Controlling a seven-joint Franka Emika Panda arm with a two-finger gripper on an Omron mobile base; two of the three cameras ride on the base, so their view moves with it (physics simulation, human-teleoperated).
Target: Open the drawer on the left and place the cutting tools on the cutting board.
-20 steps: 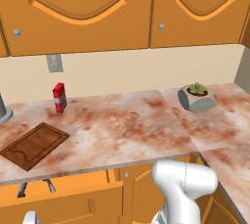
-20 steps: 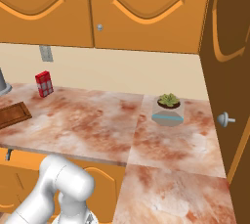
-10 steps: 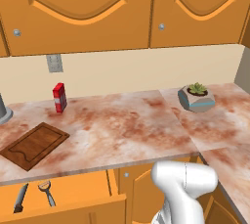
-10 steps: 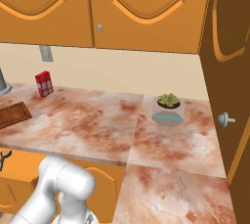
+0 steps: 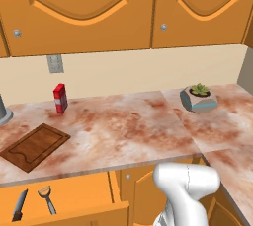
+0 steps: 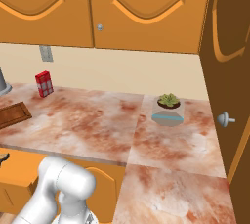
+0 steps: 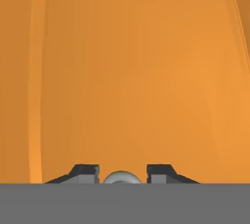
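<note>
The drawer [image 5: 64, 200] under the counter is pulled out more than before, showing the knife [image 5: 19, 205] and peeler [image 5: 47, 198]. The claw [image 7: 120, 174] pinches its silver knob [image 7: 120, 178]. The cutting board [image 5: 34, 146] sits above. No words can be read.

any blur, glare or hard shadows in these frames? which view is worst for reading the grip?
Left base view: sharp, flat even light, no glare; knife and peeler in the open drawer read clearly. Right base view: equally crisp, cutting board cropped at the edge. Hand view: worst, soft featureless orange; gripper flanks a silver knob, contact unclear.
</note>
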